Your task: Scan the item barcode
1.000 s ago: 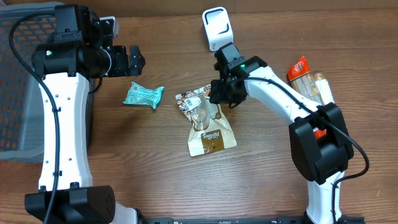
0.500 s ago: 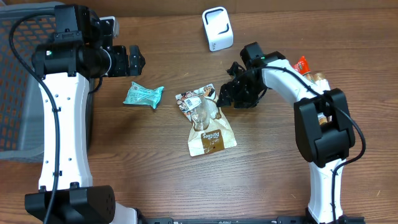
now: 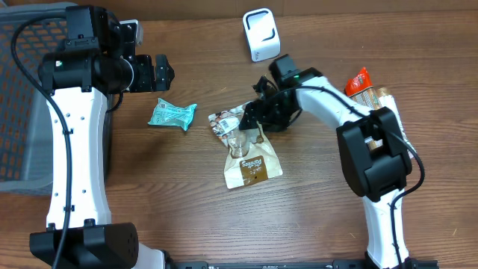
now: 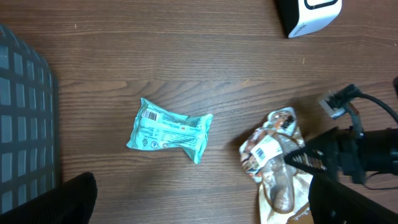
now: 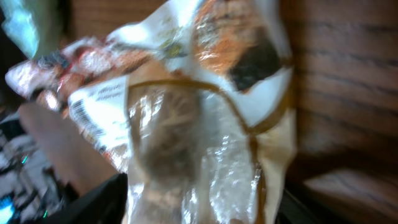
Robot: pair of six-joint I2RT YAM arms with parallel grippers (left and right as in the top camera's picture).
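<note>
**Right gripper at the pouch's top edge, scanner well behind it**

The snack pouch (image 3: 250,153) lay flat near the middle of the counter (image 3: 187,217), its printed face up and a white barcode label (image 4: 267,148) showing near its upper end. The right gripper (image 3: 252,119) sat low at that upper end, one finger on each side of the crinkled film. In the right wrist view the pouch filled the frame between the fingers. I could not tell whether they pinched the film or only bracketed it. Taking the top edge probably made sense, since that leaves the label free to face a reader.

The white scanner (image 3: 261,33) stood at the far edge of the counter, well apart from the pouch and behind the right arm's forearm. The pouch would likely need lifting and turning toward it.

A teal packet (image 3: 172,113) lay left of the pouch, apart from it and clear of any path to the scanner. The left gripper (image 3: 166,72) hovered beyond that packet, jaws wide and empty. A grey basket (image 3: 15,112) filled the left edge, and orange-wrapped packs (image 3: 361,84) lay by the right arm's forearm.
</note>
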